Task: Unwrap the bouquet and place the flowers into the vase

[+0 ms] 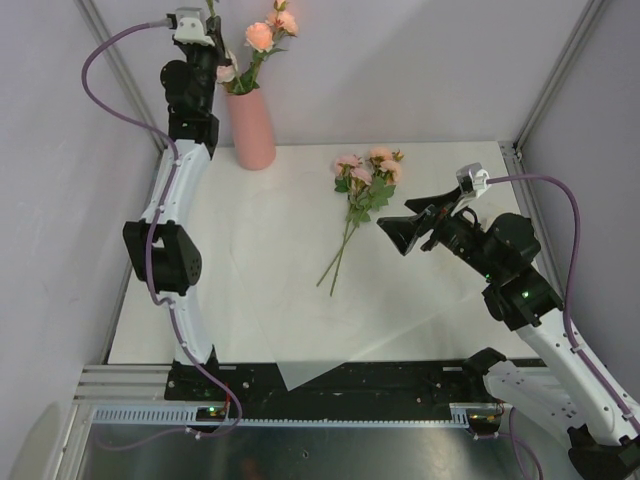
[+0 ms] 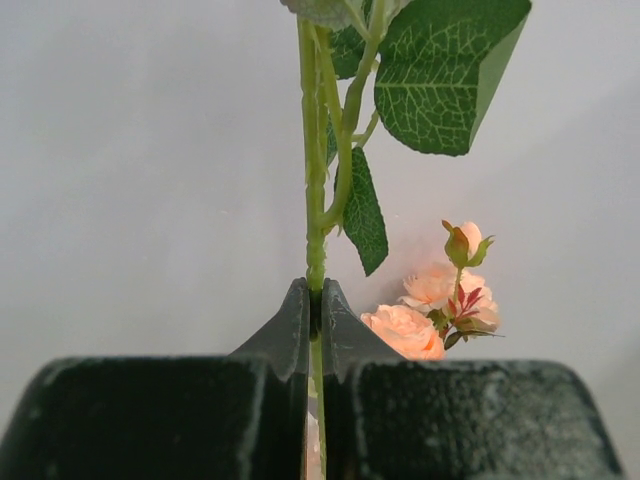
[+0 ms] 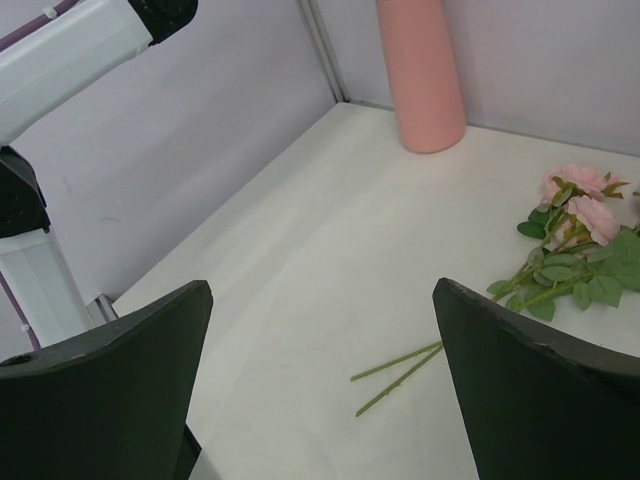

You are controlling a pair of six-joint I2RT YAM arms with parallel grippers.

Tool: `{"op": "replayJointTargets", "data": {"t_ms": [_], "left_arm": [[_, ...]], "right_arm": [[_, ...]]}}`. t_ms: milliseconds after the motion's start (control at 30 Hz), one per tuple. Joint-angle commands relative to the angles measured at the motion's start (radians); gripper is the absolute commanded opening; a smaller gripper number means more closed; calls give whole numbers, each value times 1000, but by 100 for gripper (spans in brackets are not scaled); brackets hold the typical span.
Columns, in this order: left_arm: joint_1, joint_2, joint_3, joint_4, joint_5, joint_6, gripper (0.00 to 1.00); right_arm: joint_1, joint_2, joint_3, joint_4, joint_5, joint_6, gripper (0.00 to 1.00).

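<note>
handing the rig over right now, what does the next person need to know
Left gripper: shut on a rose stem, held upright above the vase at the table's far left corner.
Right gripper: open, empty, hovering just right of the loose flowers.
Done: the bouquet is unwrapped; some roses already stand in the vase.
To do: lower and release the held stem (whether its end is in the vase yet does not show), then move the loose flowers, lying mid-table, into the vase.
</note>
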Motion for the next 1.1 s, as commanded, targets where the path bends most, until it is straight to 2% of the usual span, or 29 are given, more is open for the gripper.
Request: {"op": "replayJointTargets", "data": {"t_ms": [0,367,433,533,600,633,767,900,1067], "left_arm": [[15,17,-28,152,39,28,0],[21,97,-75,196,97,-34,2],[20,98,-95,194,91,-41,16],[20,57,-186,192,70,-42,50],[20,7,-262,191,62,-45,64],[20,-21,-295,190,61,-48,68],[18,-121,-417,185,55,-82,77],[17,-214,-535,170,70,-128,81],[16,-350,-696,122,88,-206,83]], "right_arm": [[-10,-6,-1,15,-20,-2,99],[-20,-15,1,3,-22,4,99],[-23,-13,2,3,-24,7,99],[-27,-8,3,4,-27,13,99],[-27,-6,4,5,-29,21,99],[-27,-5,4,6,-31,24,99],[-30,1,4,12,-36,36,99],[-31,20,4,14,-37,69,99],[-37,54,7,-33,44,174,99]]}}
